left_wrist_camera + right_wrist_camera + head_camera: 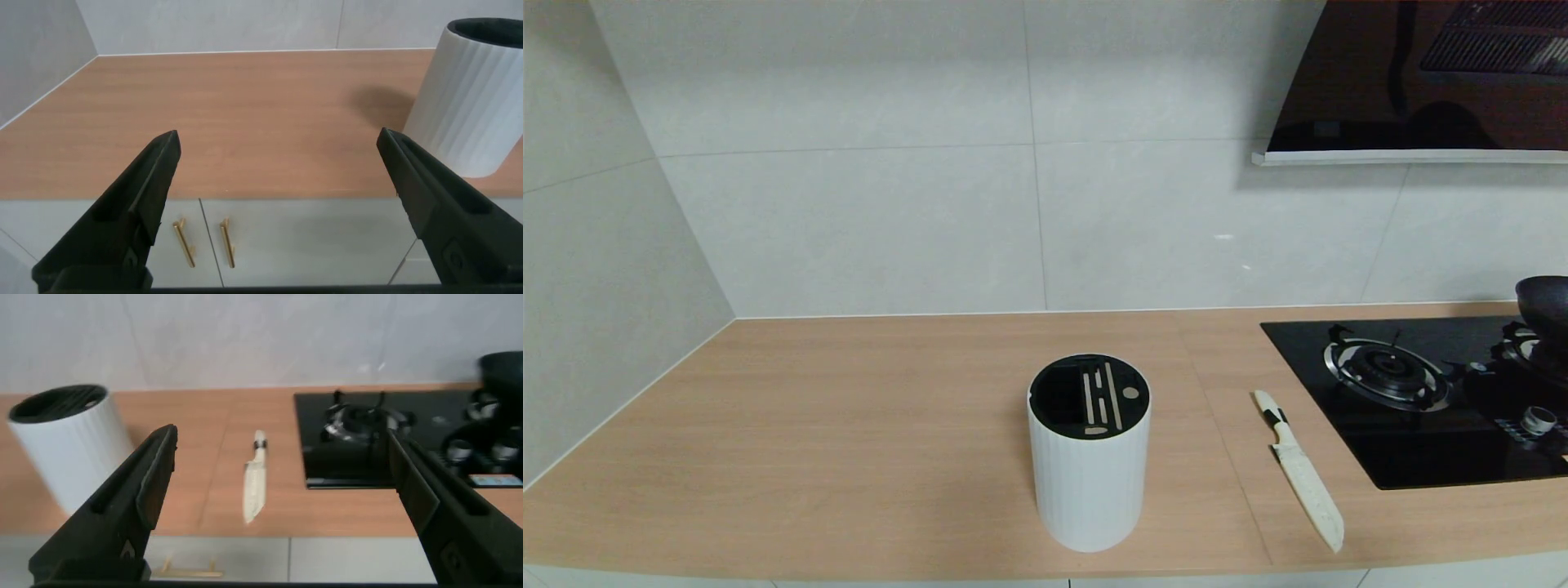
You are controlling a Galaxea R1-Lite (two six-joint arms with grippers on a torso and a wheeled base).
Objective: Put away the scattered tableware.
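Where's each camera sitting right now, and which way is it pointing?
Head view: high up, looking forward and down on the counter, holder, knife and hob.
Left wrist view: low before the counter's edge, facing the wall; left gripper, jaws open, in front.
Right wrist view: likewise low, facing the wall; right gripper, jaws open.
Shared: both wrist views see the holder; head and right wrist share the knife.

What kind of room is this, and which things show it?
Most likely a home kitchen: a gas hob set into a wooden counter, a range hood above it, and a knife lying near a white knife holder.
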